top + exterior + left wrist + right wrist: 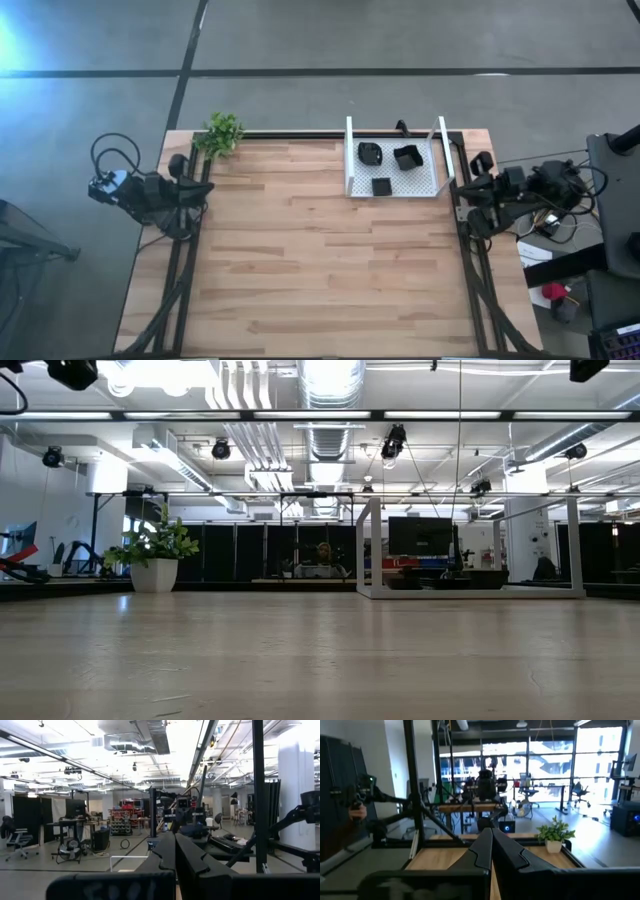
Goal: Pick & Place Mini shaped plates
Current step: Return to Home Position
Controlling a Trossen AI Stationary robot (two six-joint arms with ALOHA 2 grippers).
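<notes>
Wooden boards make up the counter (320, 260), pale and striped, with a dark frame down its sides. At the left edge, the left arm (150, 192) is folded up small. The left pincer (174, 835) is closed: its two dark fingers press together to a point and hold nothing. It points level across the counter. At the right edge, the right arm (500, 188) is folded up the same way. The right pincer (490, 830) is closed too, with its fingers flat against each other and nothing in them. The left arm is well apart from the tray, but the right one is close to its right wall.

Farther back, by the far edge and over to the right, sits the white mesh tray (349, 160) with tall side walls. The mini shaped plates (382, 186) are inside it, in three spots. A small square plate lies close to the tray's near side. Behind it are a rounded plate (371, 153) on the left and a squarish plate (406, 157) on the right. These two are just beside each other. From above I cannot tell how many are piled in each spot.

At the far left corner stands a green plant (222, 133) in a white pot (155, 575). Past the counter is a big room with bright ceiling lights, pipes and desks.
</notes>
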